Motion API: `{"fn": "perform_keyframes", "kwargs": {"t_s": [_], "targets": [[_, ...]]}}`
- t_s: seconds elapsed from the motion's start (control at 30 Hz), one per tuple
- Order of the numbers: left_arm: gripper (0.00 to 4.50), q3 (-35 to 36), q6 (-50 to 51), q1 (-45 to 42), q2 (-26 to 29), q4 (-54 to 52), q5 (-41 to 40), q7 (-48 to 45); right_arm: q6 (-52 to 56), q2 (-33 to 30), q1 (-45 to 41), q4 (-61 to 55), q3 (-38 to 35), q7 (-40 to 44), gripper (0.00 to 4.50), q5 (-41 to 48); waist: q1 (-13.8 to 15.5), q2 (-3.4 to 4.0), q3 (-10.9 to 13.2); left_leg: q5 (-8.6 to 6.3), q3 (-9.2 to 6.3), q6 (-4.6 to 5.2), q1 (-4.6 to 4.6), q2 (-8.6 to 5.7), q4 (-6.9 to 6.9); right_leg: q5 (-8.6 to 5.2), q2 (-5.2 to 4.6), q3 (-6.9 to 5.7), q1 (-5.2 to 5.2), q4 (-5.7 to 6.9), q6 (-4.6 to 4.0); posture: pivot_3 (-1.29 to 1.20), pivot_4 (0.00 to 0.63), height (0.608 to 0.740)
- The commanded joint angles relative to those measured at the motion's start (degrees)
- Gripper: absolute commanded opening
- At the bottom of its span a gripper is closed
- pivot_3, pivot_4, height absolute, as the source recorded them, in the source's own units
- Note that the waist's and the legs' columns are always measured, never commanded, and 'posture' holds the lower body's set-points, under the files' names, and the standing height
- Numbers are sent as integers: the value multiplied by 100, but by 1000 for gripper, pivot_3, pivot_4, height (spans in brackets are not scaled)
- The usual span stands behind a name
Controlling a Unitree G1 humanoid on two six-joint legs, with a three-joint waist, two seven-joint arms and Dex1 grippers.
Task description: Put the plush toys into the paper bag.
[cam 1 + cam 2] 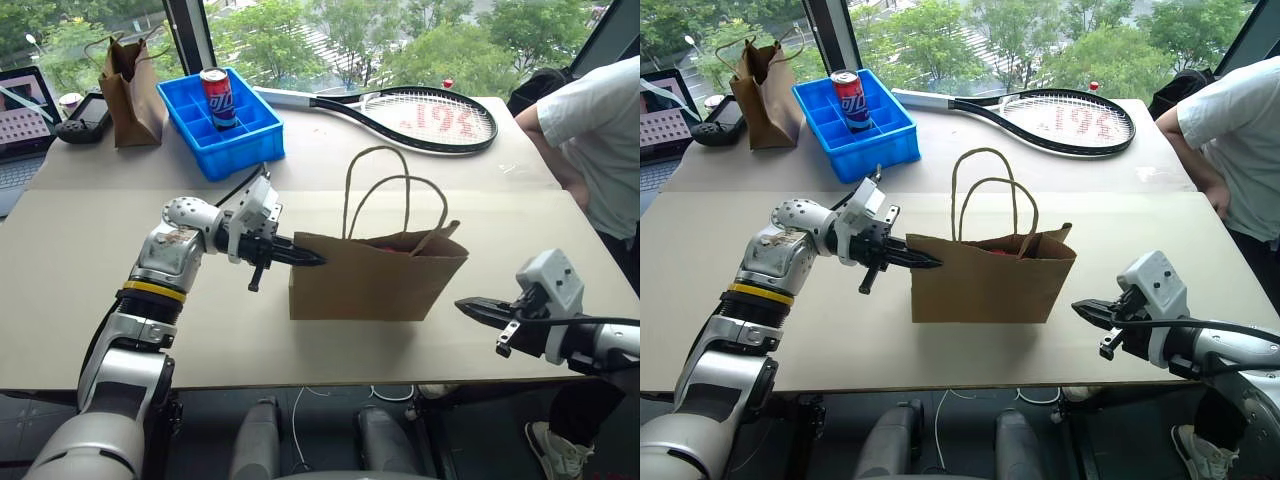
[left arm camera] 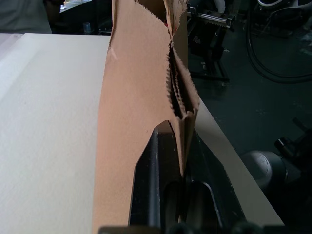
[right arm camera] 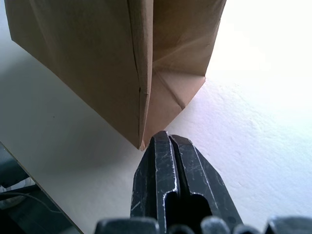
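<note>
The wide brown paper bag (image 1: 375,285) stands upright in the middle of the table, its twine handles (image 1: 400,200) raised. My left gripper (image 1: 310,258) is shut on the bag's left top edge; the left wrist view shows the paper (image 2: 136,97) pinched between the black fingers (image 2: 156,165). A sliver of red (image 1: 398,247), probably a plush toy, shows inside the bag's mouth; the rest of the inside is hidden. My right gripper (image 1: 468,306) is shut and empty, just right of the bag, pointing at its lower corner (image 3: 141,144).
At the back left stand a blue crate (image 1: 245,140) holding a soda can (image 1: 218,97) and a narrower dark paper bag (image 1: 130,95). A tennis racket (image 1: 420,118) lies at the back. A person (image 1: 600,130) stands at the right. A laptop (image 1: 20,120) sits far left.
</note>
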Motion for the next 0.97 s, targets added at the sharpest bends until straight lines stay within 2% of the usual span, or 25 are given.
{"fn": "perform_keyframes", "kwargs": {"t_s": [0.03,0.1,0.2,0.23,0.4,0.5,0.6,0.67,0.77,0.87,0.97], "targets": [[578,84,396,-101,142,-115,-86,-49,-226,-119,73,56,-324,149,0,-21,0,0,0,0,0,0,-1,0,0,0,0,0,0,0,0,0,150,739],[1077,193,612,-21,275,-308,-172,-25,-328,-197,153,225,-450,327,0,-68,0,0,0,0,0,0,-1,0,0,0,0,0,0,0,1,0,150,739],[2365,517,1135,165,496,-781,-477,218,-441,-239,252,427,-652,534,0,-38,-5,0,0,0,0,0,0,0,-1,1,0,0,0,0,1,0,150,739],[2647,650,1348,242,570,-965,-599,334,-464,-228,275,484,-721,588,0,-2,-8,0,0,0,-1,0,1,1,-1,0,0,-1,0,0,1,0,150,739],[4376,1926,2690,1103,1220,-1988,-1398,1349,-733,-13,448,798,-1088,941,0,165,-47,0,0,0,-3,0,5,3,-5,10,1,-1,-2,6,17,0,150,739],[4458,2251,2487,1716,1356,-2373,-1198,1924,-914,355,389,891,-1213,908,0,396,-34,0,0,0,-3,0,12,4,-8,3,1,-2,3,5,21,0,150,739],[4458,2173,2042,2760,1567,-2762,-545,2402,-1686,581,655,936,-1006,992,0,-160,-7,4,-2,-1,-1,-2,22,2,-6,-24,-3,-2,17,-1,25,0,150,739],[4458,2270,1881,3306,1423,-3052,-341,2918,-1996,811,645,1000,-932,888,0,-267,1,-2,-3,-8,4,-13,50,2,-12,-29,-6,-1,47,-8,22,0,150,739],[4458,2310,1098,3710,993,-3053,157,3768,-2264,1119,541,1131,-897,648,0,-336,38,-6,-3,-33,4,-52,66,6,-16,-29,-8,-7,70,-27,17,0,150,739],[4458,2295,853,4033,648,-3318,164,4101,-2410,1247,514,1191,-785,500,0,-461,48,-6,-3,-36,10,-57,70,6,-17,-25,-12,-9,71,-34,8,0,150,739],[4458,2162,817,4210,556,-3433,201,4217,-2479,1281,507,1156,-645,397,0,-519,37,-5,-4,-37,21,-59,77,6,-19,-21,-21,-8,81,-38,2,0,150,739]]}}
